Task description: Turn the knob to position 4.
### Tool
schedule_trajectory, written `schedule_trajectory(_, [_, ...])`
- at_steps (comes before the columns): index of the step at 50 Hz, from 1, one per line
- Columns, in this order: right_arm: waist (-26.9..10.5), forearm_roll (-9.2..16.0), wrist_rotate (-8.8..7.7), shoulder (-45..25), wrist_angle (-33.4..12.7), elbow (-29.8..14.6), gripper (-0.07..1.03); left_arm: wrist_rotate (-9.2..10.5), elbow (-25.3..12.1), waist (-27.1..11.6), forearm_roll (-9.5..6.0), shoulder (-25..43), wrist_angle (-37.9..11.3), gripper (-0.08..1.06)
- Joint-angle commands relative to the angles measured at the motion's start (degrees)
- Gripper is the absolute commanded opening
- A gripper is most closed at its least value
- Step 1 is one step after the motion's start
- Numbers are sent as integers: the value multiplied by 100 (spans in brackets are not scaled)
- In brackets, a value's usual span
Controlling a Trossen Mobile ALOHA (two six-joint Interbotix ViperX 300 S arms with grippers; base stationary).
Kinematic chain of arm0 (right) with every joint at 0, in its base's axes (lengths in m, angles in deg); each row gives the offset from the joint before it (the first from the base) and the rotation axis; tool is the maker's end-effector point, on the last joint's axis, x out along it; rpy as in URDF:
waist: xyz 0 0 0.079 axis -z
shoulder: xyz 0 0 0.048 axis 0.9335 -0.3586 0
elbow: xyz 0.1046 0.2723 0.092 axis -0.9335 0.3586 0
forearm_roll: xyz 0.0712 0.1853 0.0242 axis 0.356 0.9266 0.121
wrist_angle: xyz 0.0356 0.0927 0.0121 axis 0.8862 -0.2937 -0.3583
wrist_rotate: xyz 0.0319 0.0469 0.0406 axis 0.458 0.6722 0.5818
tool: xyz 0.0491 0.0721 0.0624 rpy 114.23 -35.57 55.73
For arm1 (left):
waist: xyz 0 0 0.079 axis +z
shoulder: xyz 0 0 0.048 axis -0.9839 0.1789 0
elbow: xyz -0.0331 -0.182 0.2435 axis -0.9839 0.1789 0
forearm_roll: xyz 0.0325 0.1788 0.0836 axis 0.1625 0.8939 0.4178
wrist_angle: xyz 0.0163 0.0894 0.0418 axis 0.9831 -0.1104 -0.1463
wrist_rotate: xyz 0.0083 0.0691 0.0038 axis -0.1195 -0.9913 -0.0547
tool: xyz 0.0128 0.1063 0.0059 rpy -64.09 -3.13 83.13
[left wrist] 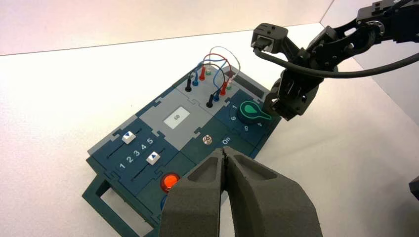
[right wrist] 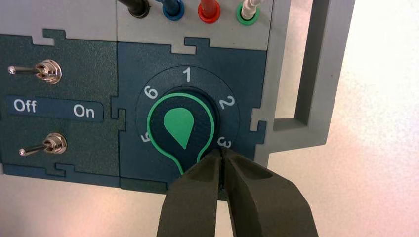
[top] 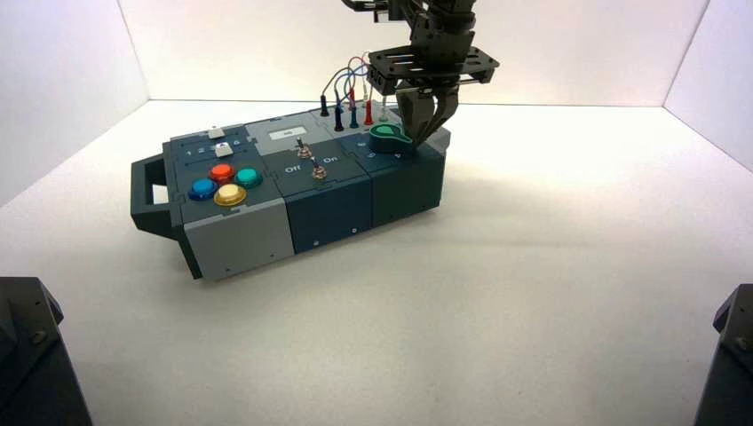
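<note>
You're finishing the turn: left gripper (left wrist: 224,149) closed, idle at near left, nudge the green knob (right wrist: 179,123)'s lobe slightly onto 4 with the right gripper (right wrist: 221,152), closed beside it.

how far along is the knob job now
Mostly done: the round green plastic knob points roughly toward 4, though its lobe sits slightly off the numeral in the left wrist view. In hand: the right pincer, closed, is at the lobe's side. Left: perhaps a small nudge, then backing off. The left pincer is idle, away from the knob.
</note>
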Motion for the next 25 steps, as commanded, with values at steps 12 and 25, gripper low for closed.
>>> schedule_trajectory(12, [-26,70,18,264,-70,-9,-2,0,-88,-18,0,26,62,-3])
schedule_trajectory(25, [-35,141,18,281,-79,0,-2,0,-88,-9,0,26,62,-3])
